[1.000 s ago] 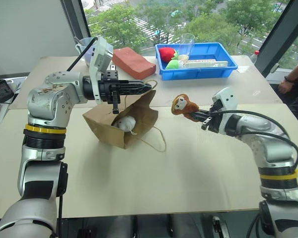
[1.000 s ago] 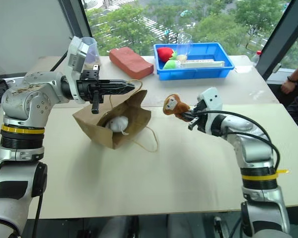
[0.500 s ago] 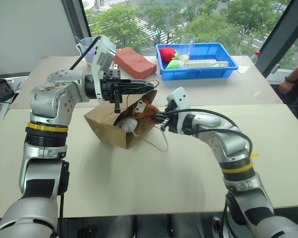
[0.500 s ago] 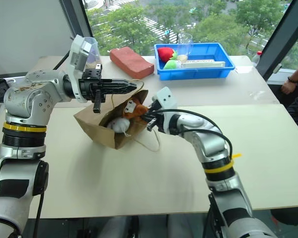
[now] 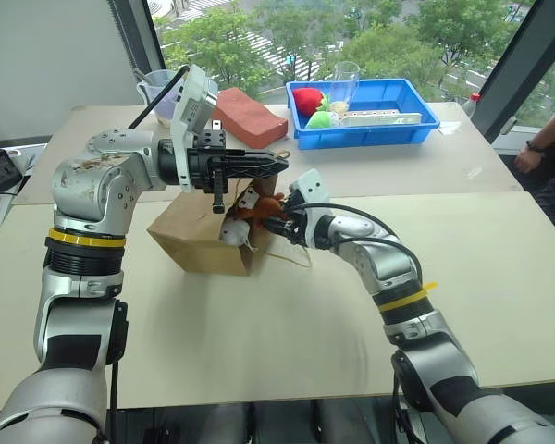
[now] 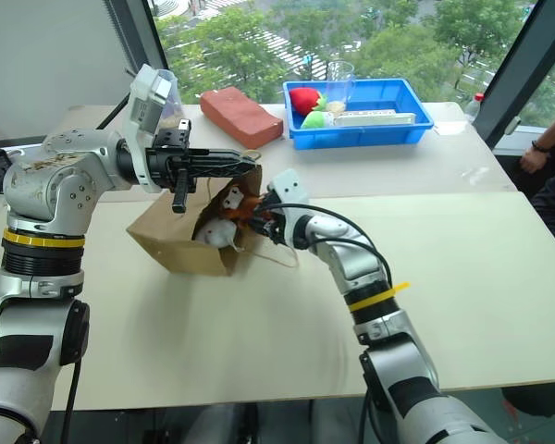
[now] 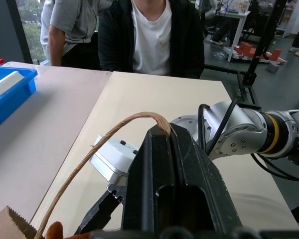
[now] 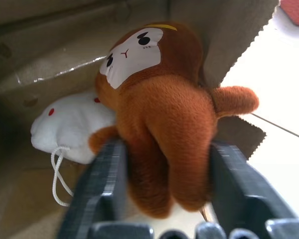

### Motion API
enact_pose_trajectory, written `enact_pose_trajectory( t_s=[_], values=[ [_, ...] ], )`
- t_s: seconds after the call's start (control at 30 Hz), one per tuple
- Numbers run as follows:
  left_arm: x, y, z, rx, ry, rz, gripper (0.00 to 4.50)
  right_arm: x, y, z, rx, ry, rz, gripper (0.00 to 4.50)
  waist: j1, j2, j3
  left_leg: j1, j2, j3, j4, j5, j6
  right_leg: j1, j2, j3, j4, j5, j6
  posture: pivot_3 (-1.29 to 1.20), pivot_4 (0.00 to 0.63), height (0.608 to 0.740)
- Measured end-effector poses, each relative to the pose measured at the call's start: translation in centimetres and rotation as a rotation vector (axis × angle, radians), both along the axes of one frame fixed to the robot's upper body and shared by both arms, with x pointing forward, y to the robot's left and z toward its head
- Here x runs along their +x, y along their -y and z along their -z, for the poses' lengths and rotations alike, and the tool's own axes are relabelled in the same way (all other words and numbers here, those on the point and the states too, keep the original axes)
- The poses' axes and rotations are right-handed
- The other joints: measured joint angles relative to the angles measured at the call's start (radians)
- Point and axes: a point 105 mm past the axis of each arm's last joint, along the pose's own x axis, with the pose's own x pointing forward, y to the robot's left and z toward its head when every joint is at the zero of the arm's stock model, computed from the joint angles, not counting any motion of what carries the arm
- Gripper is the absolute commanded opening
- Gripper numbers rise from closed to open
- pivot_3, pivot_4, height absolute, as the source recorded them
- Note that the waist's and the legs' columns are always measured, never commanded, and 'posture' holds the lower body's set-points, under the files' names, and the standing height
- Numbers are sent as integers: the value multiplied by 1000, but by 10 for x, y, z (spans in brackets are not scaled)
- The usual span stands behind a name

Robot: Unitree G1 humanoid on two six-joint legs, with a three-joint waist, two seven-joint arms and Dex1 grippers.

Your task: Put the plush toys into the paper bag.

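Note:
The brown paper bag [image 5: 190,245] lies on the table with its mouth facing right. My left gripper [image 5: 279,163] is shut on the bag's cord handle [image 7: 114,134] and holds the mouth up. The white plush toy [image 8: 70,124] lies inside the bag. The brown monkey [image 8: 159,99] rests in the bag's mouth, against the white toy. My right gripper [image 5: 276,222] is at the mouth, open, its fingers [image 8: 107,184] spread on either side of the monkey's body.
A blue bin [image 5: 416,116] with red and green soft items stands at the back right, with a clear cup [image 5: 347,83] standing in it. A reddish brick-shaped block [image 5: 250,116] lies behind the bag. A person's arm [image 5: 546,148] is at the right edge.
My right arm swept left with the monkey, from open table into the bag's mouth, and its fingers have spread apart. The left gripper kept holding the handle in place.

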Motion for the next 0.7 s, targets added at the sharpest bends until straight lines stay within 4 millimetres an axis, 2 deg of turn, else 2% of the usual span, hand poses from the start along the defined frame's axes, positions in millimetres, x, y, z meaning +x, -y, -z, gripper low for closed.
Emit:
enact_pose_trajectory(
  t_s=[0.07,0.1,0.33,0.43,0.53,0.7],
  values=[
    [0,0,0,-1,0,1,0,-1,-3,-2,6,3,-17,4349,0,0,0,0,0,0,0,0,0,0,0,0,0,0,0,0,150,740],
    [0,0,0,-1,0,1,0,-2,-4,-3,9,3,-26,4479,0,0,0,0,0,0,0,0,0,0,0,0,0,0,0,0,150,740],
    [0,1,0,-3,-1,7,0,-14,-13,-9,26,22,-101,4479,0,0,0,0,0,-1,0,0,0,0,0,0,0,0,0,0,150,740],
    [0,1,0,-3,-1,8,0,-17,-11,-4,21,17,-107,4479,1,0,0,0,0,-1,0,0,0,0,0,0,0,0,0,0,150,740],
    [0,2,0,-3,-1,9,0,-17,2,-4,-5,30,-89,4479,3,0,0,0,0,-1,0,0,0,0,0,0,0,0,0,0,150,740],
    [0,0,1,0,-1,3,0,-28,49,-19,-72,83,-54,4479,8,0,0,-1,0,-1,0,0,1,0,0,-1,-1,0,0,0,150,740]
  ],
)
